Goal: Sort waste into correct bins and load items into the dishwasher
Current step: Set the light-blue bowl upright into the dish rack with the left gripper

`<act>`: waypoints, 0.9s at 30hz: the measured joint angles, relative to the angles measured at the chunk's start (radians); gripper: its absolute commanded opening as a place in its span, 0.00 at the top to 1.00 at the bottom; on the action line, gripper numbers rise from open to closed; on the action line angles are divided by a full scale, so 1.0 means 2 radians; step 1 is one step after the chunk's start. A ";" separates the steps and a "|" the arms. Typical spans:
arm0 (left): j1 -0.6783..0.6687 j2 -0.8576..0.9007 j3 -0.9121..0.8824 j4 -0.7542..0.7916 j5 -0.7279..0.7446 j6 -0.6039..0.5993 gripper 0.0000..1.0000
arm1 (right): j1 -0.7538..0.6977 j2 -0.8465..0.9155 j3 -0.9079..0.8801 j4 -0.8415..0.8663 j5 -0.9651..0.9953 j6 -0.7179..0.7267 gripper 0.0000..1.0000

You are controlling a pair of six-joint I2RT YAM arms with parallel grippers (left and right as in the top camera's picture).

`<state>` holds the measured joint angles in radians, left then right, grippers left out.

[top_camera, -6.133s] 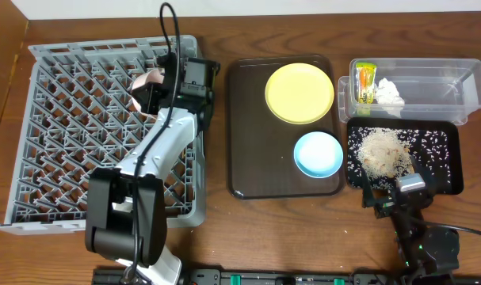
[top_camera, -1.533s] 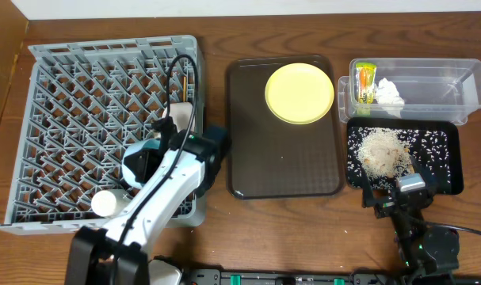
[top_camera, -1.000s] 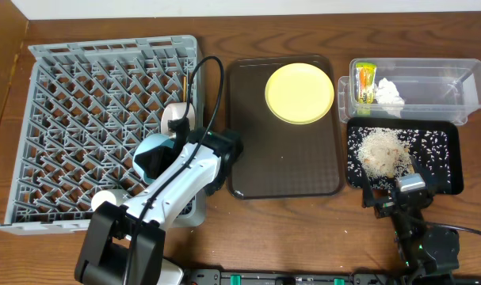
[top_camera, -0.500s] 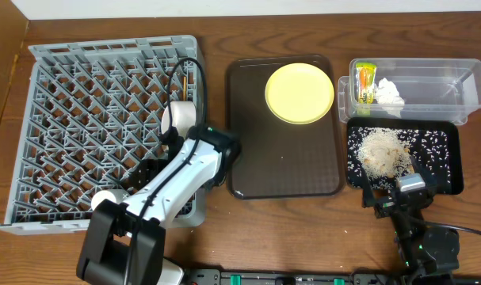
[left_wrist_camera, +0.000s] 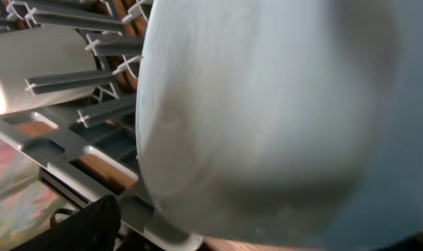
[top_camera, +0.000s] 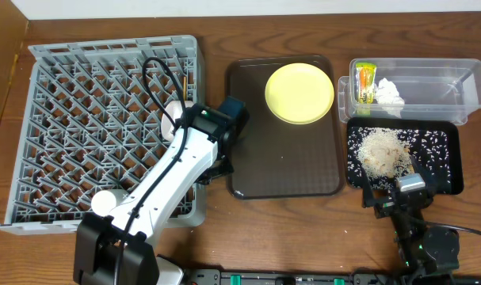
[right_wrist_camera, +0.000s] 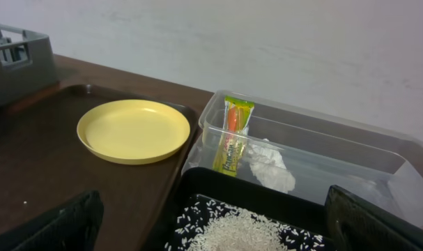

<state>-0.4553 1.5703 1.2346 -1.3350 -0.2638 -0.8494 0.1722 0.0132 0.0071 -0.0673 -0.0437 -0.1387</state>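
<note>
Pale blue fills most of the left wrist view. The light blue bowl [left_wrist_camera: 267, 125] sits right against the lens, its curved outer wall toward us, with grey pegs of the dish rack [left_wrist_camera: 93, 118] poking in at left. From this close I can't tell which way its mouth faces.

Overhead hides that bowl altogether under the left arm [top_camera: 173, 170]. The arm reaches on a long diagonal from the near table edge across the rack, its wrist bent over the rack's right rim beside the brown tray [top_camera: 256, 158]. The left gripper's fingers show clearly in neither view, so I can't tell whether they are spread or closed.

The right arm sits low at the near edge. The right gripper [right_wrist_camera: 212, 202] has its fingers flung wide and nothing between them, at the near end of the black tray [top_camera: 452, 184] and its rice [top_camera: 383, 150].

The snack wrapper [right_wrist_camera: 231, 136] stands on end at the left end of the clear tub [top_camera: 438, 91], long axis upright (overhead flattens it to a strip pointing away from the robot). The tissue [right_wrist_camera: 267, 167] lies just beside it. The yellow plate [right_wrist_camera: 133, 130] lies flat at the brown tray's far right corner.

In the rack, a white bowl [top_camera: 175, 117] sits by the wrist and a white cup [top_camera: 104, 202] near the middle of the near edge.
</note>
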 measured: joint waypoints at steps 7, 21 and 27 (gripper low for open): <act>0.000 0.000 0.000 0.000 -0.012 0.000 0.12 | 0.000 0.000 0.000 0.000 0.000 0.000 0.01; 0.017 -0.001 0.000 -0.049 -0.096 -0.005 0.26 | 0.000 0.000 0.000 0.000 0.000 0.000 0.01; 0.017 -0.001 0.000 -0.041 -0.070 -0.006 0.16 | 0.000 0.000 0.000 0.000 0.000 0.000 0.01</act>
<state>-0.4206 1.5688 1.2346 -1.4162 -0.4042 -0.8608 0.1722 0.0132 0.0071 -0.0673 -0.0437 -0.1387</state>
